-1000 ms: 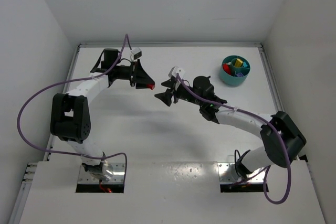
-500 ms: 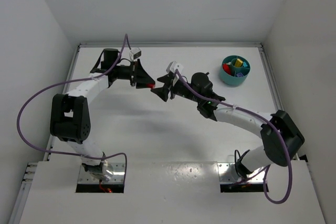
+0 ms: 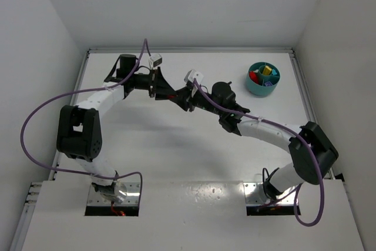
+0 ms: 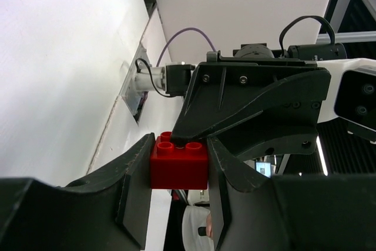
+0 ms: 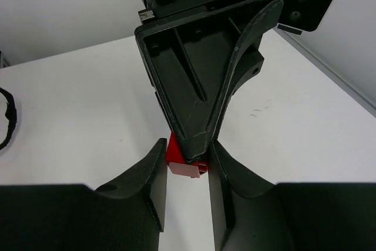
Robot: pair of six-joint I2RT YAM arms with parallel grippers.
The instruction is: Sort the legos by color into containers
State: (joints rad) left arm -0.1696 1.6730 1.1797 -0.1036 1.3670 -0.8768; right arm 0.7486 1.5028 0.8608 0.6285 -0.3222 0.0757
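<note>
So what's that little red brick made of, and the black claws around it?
The red brick looks like glossy moulded plastic: smooth faces, round studs. The left claw and right claw look like matte black plastic: dull, ribbed surfaces with screws.

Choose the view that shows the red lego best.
Left wrist: the red lego sits central, studs and side face clear. Right wrist shows only a red sliver behind the left hand. Top external hides it where that hand meets the right hand.

My flat white tabletop [image 3: 153, 145] fills the middle of the frame; plain white enclosure walls [image 3: 176, 4] rise along top, left and right.
</note>
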